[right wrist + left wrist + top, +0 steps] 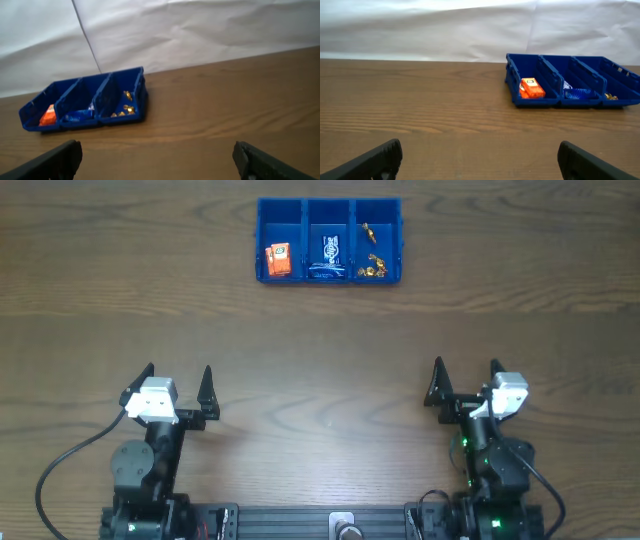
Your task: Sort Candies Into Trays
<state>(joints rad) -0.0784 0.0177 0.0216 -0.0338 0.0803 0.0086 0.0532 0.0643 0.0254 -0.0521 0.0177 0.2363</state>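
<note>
Top view shows blue tray [305,230] lying lengthwise left-right, left pincer [178,368] and right pincer [466,363] spread.

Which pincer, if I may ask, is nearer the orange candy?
Left. The left pincer stands off the tray end holding the orange candy; the right pincer, off the opposite end.

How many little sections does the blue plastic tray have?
3, side by side in the blue plastic tray: the left section holds an orange wrapped candy, the middle section a blue wrapped candy, the right section small gold candies.
</note>
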